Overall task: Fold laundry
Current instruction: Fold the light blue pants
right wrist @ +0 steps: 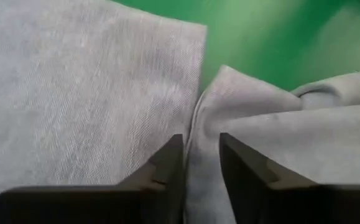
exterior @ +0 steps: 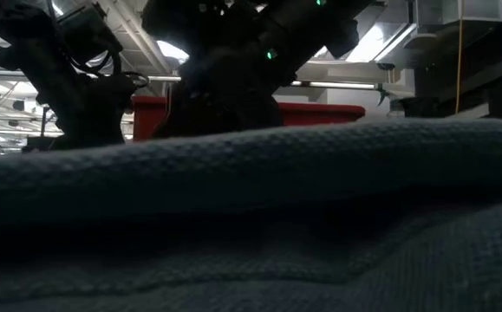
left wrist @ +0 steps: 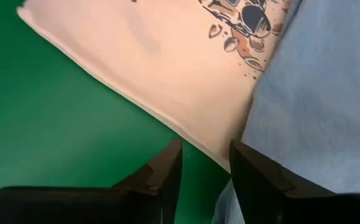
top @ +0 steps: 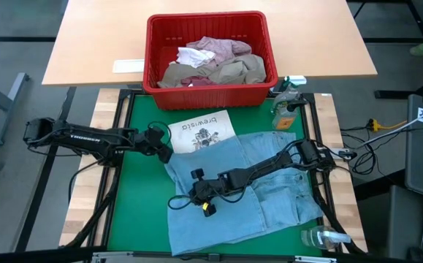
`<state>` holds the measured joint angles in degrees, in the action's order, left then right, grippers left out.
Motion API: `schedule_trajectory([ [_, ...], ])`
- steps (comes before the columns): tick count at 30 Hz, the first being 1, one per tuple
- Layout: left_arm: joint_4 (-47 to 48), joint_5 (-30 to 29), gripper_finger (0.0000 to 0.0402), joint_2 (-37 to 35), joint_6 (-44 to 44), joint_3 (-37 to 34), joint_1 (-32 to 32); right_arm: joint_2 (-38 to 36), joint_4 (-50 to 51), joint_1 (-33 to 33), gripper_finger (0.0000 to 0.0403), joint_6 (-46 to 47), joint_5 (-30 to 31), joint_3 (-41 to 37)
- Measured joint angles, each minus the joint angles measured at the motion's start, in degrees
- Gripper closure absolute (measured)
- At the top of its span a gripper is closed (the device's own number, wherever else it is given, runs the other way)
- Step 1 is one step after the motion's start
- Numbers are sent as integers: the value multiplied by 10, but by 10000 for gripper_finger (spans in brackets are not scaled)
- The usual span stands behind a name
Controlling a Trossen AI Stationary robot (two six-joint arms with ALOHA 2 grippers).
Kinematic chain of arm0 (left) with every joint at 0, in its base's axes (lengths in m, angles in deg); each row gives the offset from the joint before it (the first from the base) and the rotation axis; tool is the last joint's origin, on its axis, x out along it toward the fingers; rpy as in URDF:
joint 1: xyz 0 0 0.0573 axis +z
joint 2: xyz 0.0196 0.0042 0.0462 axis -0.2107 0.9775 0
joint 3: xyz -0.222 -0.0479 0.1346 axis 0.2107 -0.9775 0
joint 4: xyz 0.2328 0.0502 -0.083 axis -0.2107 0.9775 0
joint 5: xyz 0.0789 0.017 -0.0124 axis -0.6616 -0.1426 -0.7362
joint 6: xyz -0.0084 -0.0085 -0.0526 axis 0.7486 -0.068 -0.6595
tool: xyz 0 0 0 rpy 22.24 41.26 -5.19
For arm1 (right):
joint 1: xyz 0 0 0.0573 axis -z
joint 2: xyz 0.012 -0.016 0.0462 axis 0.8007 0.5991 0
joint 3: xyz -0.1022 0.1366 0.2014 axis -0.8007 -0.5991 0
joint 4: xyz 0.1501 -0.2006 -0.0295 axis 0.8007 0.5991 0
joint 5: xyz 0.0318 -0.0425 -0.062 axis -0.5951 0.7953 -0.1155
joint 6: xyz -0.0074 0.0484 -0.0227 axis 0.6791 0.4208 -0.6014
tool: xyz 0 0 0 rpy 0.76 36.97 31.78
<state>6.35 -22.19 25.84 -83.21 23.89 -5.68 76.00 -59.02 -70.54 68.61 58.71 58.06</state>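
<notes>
Light blue denim jeans (top: 269, 190) lie spread on the green mat (top: 138, 190) and fill the low view's foreground (exterior: 251, 191). A cream cloth printed "brewista" (top: 204, 131) lies flat at their far left, its near edge under the jeans. My left gripper (top: 164, 152) stands open over the cream cloth's near corner (left wrist: 217, 152), beside the denim edge (left wrist: 329, 93). My right gripper (top: 205, 204) stands open over the jeans' left part, its fingers on either side of a raised denim fold (right wrist: 201, 124). My right gripper comes slanting down from the table's right. One finger (right wrist: 167, 168) stands on each side of the raised denim fold, which lies on the rest of the jeans. Whether the fingers touch the cloth, I cannot tell.
A red plastic basket (top: 211, 93) with several crumpled garments (top: 218, 62) stands at the mat's far edge, in front of a wooden table. A spray bottle (top: 288, 109) stands at the far right corner, and another (top: 324, 237) lies at the near right.
</notes>
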Motion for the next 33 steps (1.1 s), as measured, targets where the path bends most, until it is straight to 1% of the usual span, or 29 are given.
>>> schedule_trajectory([
  [2, 1, 9, 275, 0, 16, 7, 0, -13, 0, 0, 278, 0, 3, 0],
  [4, 0, 12, 280, 0, 40, 21, 0, -30, 1, 0, 270, 0, 5, 0],
  [7, 15, 16, 289, 0, 66, 51, -2, -57, 20, 1, 269, -1, 5, 1],
  [11, 32, 53, 300, 0, 76, 84, -21, -95, 79, 6, 275, -17, 9, 0],
  [14, 32, 74, 308, 0, 45, 92, -54, -123, 103, 25, 279, -29, 7, 0],
  [19, 50, 72, 319, 1, -12, 92, -128, -137, 96, 69, 281, -24, -2, 0],
  [20, 53, 71, 321, 2, -26, 92, -141, -137, 97, 77, 281, -10, -16, 0],
  [23, 50, 70, 325, 2, -59, 92, -177, -129, 89, 86, 281, 38, -86, 1],
  [25, 46, 70, 325, 2, -77, 92, -199, -119, 87, 84, 281, 44, -118, 1],
  [27, 40, 61, 323, 4, -102, 92, -221, -108, 82, 82, 281, 43, -120, 0],
  [30, 26, 33, 320, 16, -132, 92, -256, -98, 82, 80, 281, 43, -116, 0],
  [33, -10, 21, 318, 40, -133, 92, -285, -94, 84, 84, 281, 43, -98, 0],
])
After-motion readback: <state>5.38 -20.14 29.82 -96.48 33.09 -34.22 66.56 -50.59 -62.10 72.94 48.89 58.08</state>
